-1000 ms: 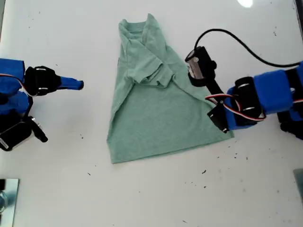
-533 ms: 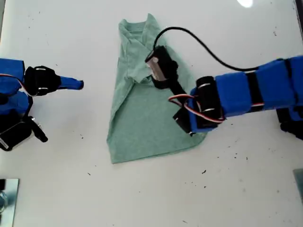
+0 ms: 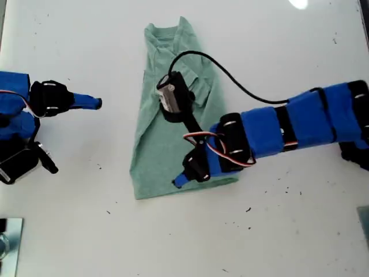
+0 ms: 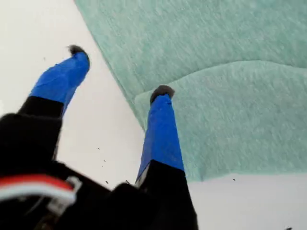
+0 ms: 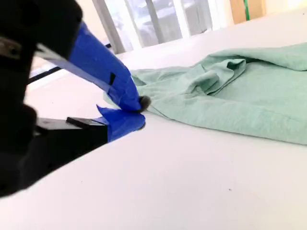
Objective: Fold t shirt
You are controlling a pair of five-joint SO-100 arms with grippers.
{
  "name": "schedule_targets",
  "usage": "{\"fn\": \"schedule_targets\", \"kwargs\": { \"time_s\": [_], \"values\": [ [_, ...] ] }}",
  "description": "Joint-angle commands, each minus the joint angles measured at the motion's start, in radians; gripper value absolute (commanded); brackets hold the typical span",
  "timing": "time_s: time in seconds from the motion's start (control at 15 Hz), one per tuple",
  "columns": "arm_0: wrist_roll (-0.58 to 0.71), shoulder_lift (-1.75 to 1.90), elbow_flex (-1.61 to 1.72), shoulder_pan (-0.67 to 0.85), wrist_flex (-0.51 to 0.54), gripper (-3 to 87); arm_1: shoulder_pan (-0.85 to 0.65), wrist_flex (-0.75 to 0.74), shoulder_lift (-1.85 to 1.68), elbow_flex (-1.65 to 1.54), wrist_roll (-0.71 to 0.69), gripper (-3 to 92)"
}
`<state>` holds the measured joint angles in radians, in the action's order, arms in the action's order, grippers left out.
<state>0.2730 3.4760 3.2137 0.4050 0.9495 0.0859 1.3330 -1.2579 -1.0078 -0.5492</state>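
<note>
The pale green t shirt lies on the white table, collar toward the far edge, with its side at the exterior view's right folded over onto the body. My first gripper reaches across it from the exterior view's right, near the hem. In the first wrist view my first gripper is open: one fingertip sits at the folded edge of the t shirt, the other over bare table. My second gripper stays at the exterior view's left, apart from the cloth. It appears shut and empty, facing the t shirt.
A black cable arcs from the first arm's wrist camera over the shirt. A metal object sits at the exterior view's lower left corner. Small dark specks dot the table near the front.
The first arm swept toward the exterior view's left across the shirt, carrying the shirt's right side over with it. The shirt is narrower now. The second arm has not moved.
</note>
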Motion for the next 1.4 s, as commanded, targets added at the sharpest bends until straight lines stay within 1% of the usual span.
{"fn": "schedule_targets", "kwargs": {
  "time_s": [0.0, 0.07, 0.13, 0.2, 0.27, 0.47, 0.6, 0.73, 0.93, 1.0, 1.07, 1.13, 1.2, 1.27, 1.33],
  "values": [
    [0.017, 0.005, 0.009, 0.005, -0.003, -0.2, 0.003, 0.009, -0.178, 0.041, -0.014, 28.9],
    [0.017, 0.005, 0.009, 0.005, -0.003, -0.2, -0.015, 0.067, -0.249, -0.008, -0.014, 28.6],
    [0.017, 0.005, 0.009, 0.005, -0.003, -0.2, -0.048, 0.141, -0.342, -0.094, -0.028, 24.6],
    [0.017, 0.005, 0.009, 0.003, -0.003, -0.2, -0.091, 0.196, -0.457, -0.225, -0.04, 4.9],
    [0.017, 0.006, 0.009, 0.003, -0.003, -0.2, -0.137, 0.199, -0.609, -0.416, -0.061, 2.5],
    [0.017, 0.009, 0.009, 0.003, -0.002, -0.2, -0.281, 0.046, -1.129, -1.032, -0.101, 2.6],
    [0.015, 0.009, 0.009, 0.005, -0.002, -0.2, -0.356, -0.009, -1.404, -1.367, -0.081, 2.6],
    [0.012, 0.009, 0.009, 0.005, 0.0, -0.2, -0.39, -0.049, -1.661, -1.658, -0.034, 2.6],
    [-0.02, -0.015, -0.005, 0.011, 0.002, -0.2, -0.399, -0.018, -2.079, -1.931, 0.009, 2.6],
    [-0.072, -0.064, -0.046, -0.014, 0.003, -0.2, -0.399, -0.012, -2.121, -1.973, 0.023, 2.6],
    [-0.153, -0.155, -0.109, -0.064, 0.002, -0.2, -0.397, -0.015, -2.129, -1.999, 0.037, 2.6],
    [-0.221, -0.267, -0.216, -0.121, 0.029, -0.2, -0.397, -0.018, -2.138, -2.02, 0.044, 2.6],
    [-0.273, -0.385, -0.353, -0.167, 0.087, -0.2, -0.399, -0.006, -2.163, -2.04, 0.046, 2.6],
    [-0.327, -0.512, -0.528, -0.232, 0.176, -0.2, -0.402, 0.02, -2.201, -2.059, 0.046, 2.6],
    [-0.391, -0.66, -0.718, -0.288, 0.288, -0.2, -0.405, 0.044, -2.244, -2.069, 0.048, 2.6]
  ]
}}
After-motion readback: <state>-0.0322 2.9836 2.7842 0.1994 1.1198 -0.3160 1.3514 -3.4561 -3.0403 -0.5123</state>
